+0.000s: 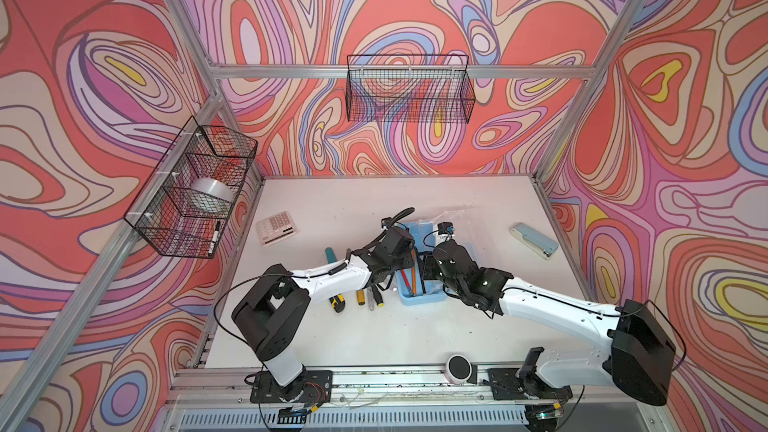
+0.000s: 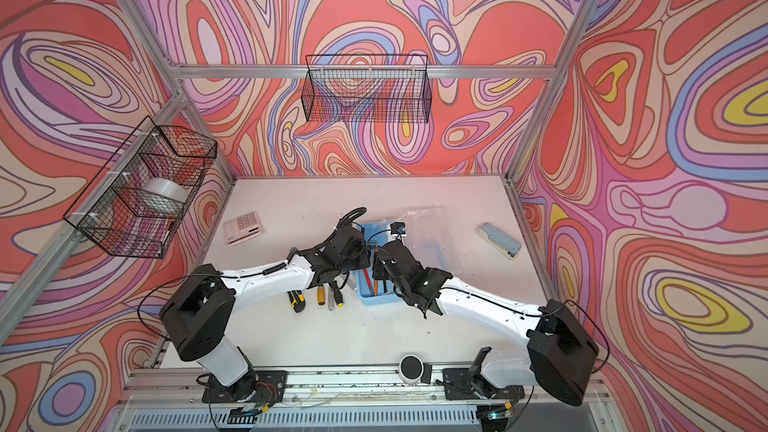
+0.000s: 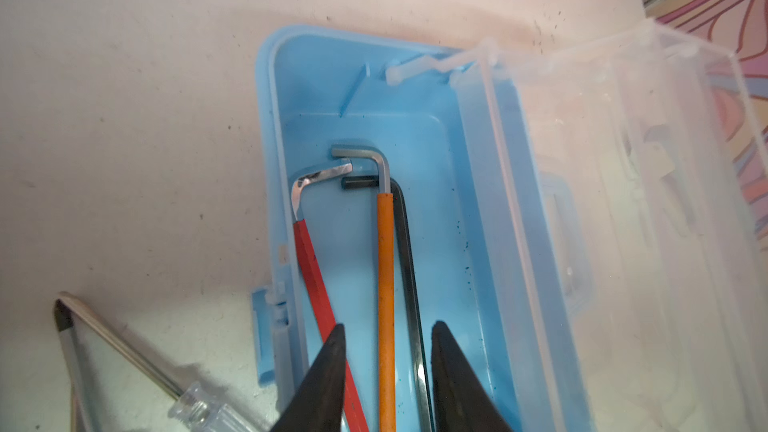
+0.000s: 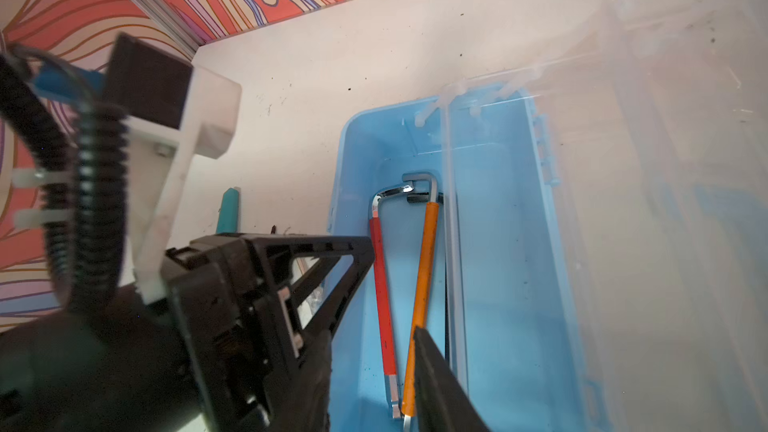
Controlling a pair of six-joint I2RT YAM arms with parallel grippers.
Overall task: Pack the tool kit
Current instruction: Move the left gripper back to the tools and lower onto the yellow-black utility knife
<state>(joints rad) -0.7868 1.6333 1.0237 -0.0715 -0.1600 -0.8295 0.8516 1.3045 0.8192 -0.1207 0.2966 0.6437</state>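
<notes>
The light-blue case (image 1: 419, 300) (image 3: 266, 118) stands open mid-table, its clear lid (image 3: 623, 160) (image 4: 665, 160) folded out on the right-arm side. Inside lie a red hex key (image 3: 316, 268), an orange one (image 3: 385, 276) and a black one (image 3: 409, 276). My left gripper (image 3: 386, 328) hangs open over them, touching none. My right gripper (image 4: 374, 332) is close beside it over the case, jaws apart and empty. In both top views, left of the case lie a yellow-black cutter (image 1: 337, 303), screwdrivers (image 1: 360, 297) and a teal cutter (image 1: 331, 257).
A pinkish-white calculator (image 1: 275, 227) lies at the back left and a grey-blue stapler (image 1: 534, 239) at the right. Wire baskets hang on the left wall (image 1: 195, 189) and the back wall (image 1: 409, 89). A round device (image 1: 458, 367) sits at the front rail.
</notes>
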